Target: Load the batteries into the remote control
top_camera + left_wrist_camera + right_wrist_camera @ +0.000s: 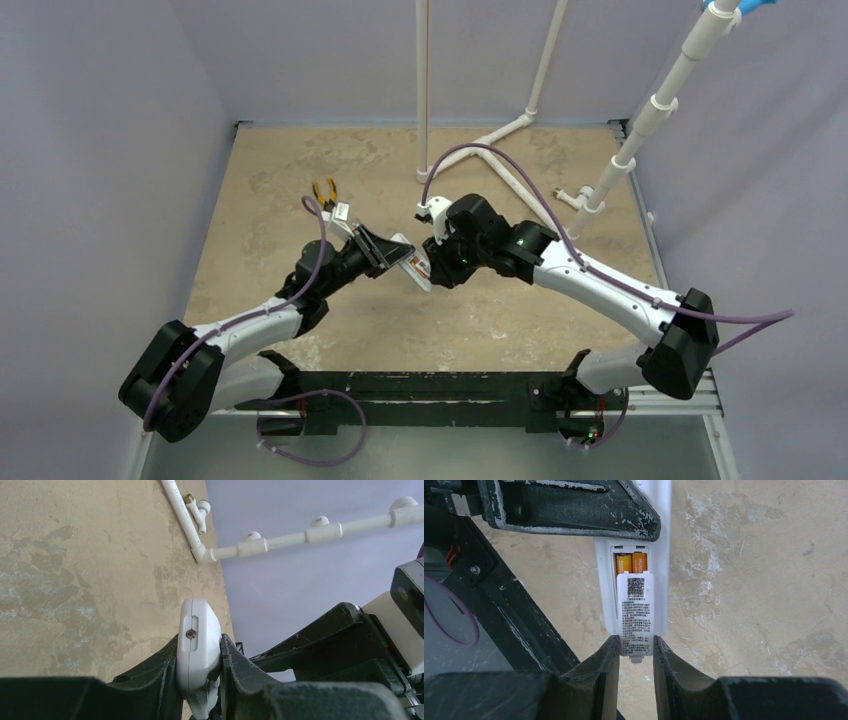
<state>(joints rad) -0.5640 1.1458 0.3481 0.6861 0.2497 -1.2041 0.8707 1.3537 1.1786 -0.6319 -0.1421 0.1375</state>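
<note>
My left gripper [392, 252] is shut on the white remote control [415, 268] and holds it above the table; the left wrist view shows its end [198, 645] clamped between the jaws. In the right wrist view the remote's back [661, 555] faces the camera, with two orange batteries [631, 563] side by side at the top of the open recess. My right gripper [636, 647] is shut on the whitish cover plate [635, 612], printed with a code and small text, which lies over the lower part of the recess. In the top view the right gripper [428, 262] meets the left one.
Yellow-handled pliers [324, 190] lie on the tan table [300, 150] behind the left arm. White pipe stands [510, 130] rise at the back and right. A black rail [420, 385] runs along the near edge.
</note>
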